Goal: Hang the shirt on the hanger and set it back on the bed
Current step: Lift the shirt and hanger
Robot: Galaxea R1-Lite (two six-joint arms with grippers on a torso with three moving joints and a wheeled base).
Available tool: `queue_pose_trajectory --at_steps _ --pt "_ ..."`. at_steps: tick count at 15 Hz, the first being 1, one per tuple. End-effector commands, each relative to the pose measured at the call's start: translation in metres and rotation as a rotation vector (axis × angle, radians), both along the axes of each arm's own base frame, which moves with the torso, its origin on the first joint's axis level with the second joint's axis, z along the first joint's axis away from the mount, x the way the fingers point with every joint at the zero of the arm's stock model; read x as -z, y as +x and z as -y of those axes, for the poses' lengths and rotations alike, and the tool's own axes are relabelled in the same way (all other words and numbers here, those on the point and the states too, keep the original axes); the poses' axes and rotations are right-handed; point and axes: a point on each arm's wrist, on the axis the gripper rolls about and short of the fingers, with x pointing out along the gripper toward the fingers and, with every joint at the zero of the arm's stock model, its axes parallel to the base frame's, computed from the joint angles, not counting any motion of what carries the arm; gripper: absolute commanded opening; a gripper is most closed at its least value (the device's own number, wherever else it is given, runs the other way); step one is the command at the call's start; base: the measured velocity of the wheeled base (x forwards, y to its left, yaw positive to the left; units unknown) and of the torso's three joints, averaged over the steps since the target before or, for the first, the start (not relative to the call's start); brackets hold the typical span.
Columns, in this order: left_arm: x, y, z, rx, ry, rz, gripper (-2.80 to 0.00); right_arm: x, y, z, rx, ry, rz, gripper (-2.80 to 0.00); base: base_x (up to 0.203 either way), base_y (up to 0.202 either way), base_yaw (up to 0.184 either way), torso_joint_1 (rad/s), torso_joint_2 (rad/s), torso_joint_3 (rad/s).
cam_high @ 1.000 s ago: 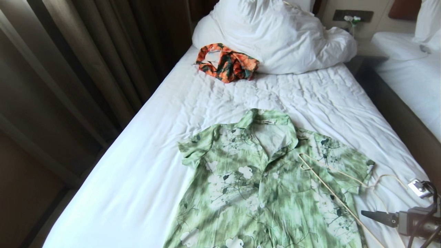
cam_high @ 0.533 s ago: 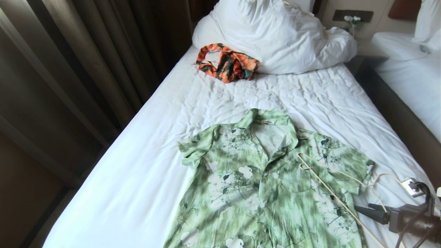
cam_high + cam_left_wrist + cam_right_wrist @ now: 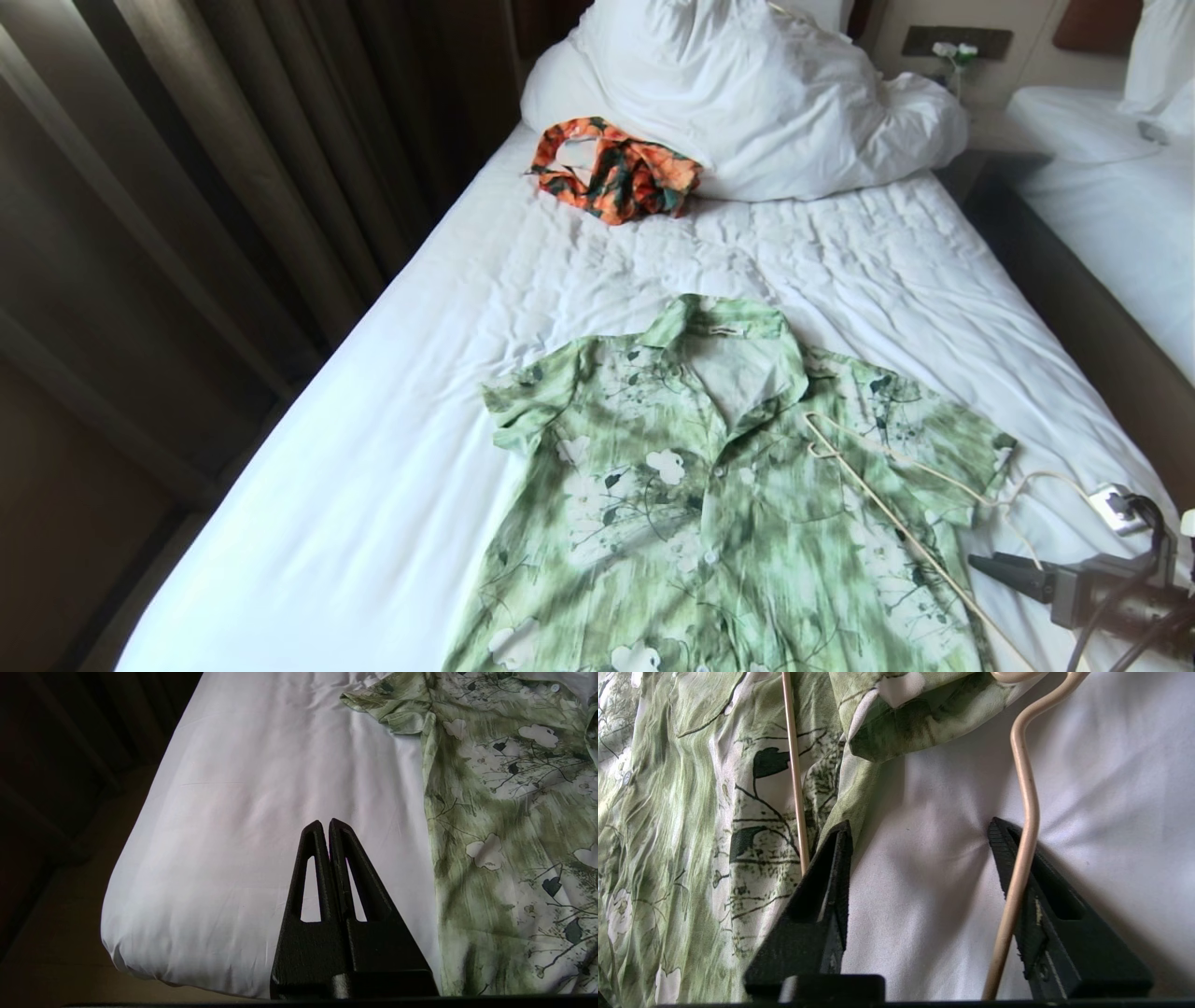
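Now your right gripper fingers stand parted astride the hanger by the shirt; left gripper pressed together, empty.

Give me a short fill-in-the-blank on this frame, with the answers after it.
1. The hanger lies partly on the green ____.
2. The left gripper's fingers are ____.
3. The orange garment lies beside the white ____.
4. The right gripper's fingers are ____, with the hanger wire between them.

Answers: shirt; shut; pillow; open
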Motion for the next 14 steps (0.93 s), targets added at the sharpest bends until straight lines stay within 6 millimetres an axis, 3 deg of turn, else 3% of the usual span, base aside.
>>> queue_pose_trajectory --at_steps 1,9,14 --pt "0.000 0.000 0.000 0.000 0.000 -0.001 -2.80 -0.002 -0.001 0.000 -0.002 0.000 0.011 -2.80 0.000 0.000 0.000 0.000 0.00 0.000" --pt "0.000 0.000 0.000 0.001 0.000 -0.001 -2.80 -0.041 -0.008 0.003 0.071 0.039 0.087 -2.80 0.000 0.000 0.000 0.000 0.00 0.000" --pt "0.000 0.000 0.000 0.001 0.000 -0.001 -2.80 -0.091 -0.013 0.006 0.111 0.034 0.197 -2.80 0.000 0.000 0.000 0.000 0.00 0.000"
